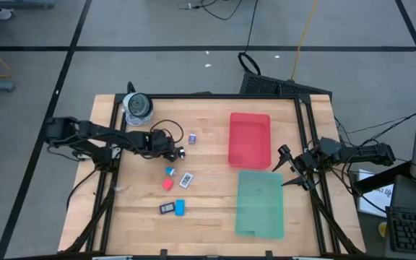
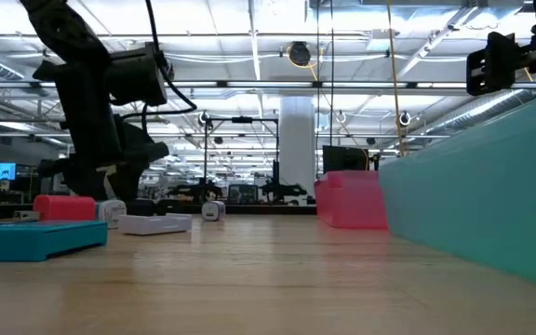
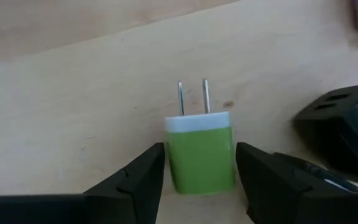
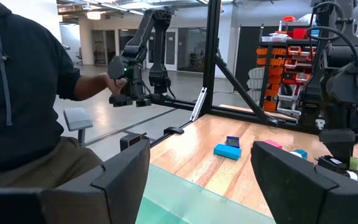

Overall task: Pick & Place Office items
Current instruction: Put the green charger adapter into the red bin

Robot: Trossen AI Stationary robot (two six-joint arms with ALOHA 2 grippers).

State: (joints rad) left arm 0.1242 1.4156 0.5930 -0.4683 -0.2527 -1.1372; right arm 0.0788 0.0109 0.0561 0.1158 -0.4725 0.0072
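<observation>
Over on the wooden table (image 1: 208,217), the left gripper (image 3: 199,180) is down at the board with a small green-and-white plug adapter (image 3: 201,149) sitting squarely between its two dark fingers (image 3: 135,183). The fingers stand apart, one just beside each flank of the green body; I cannot tell whether they touch it. Its two metal prongs point away from the gripper. The right gripper (image 4: 197,180) hangs over the table's far right edge, near the flat green plastic tray (image 1: 260,204), fingers spread wide with nothing between them.
</observation>
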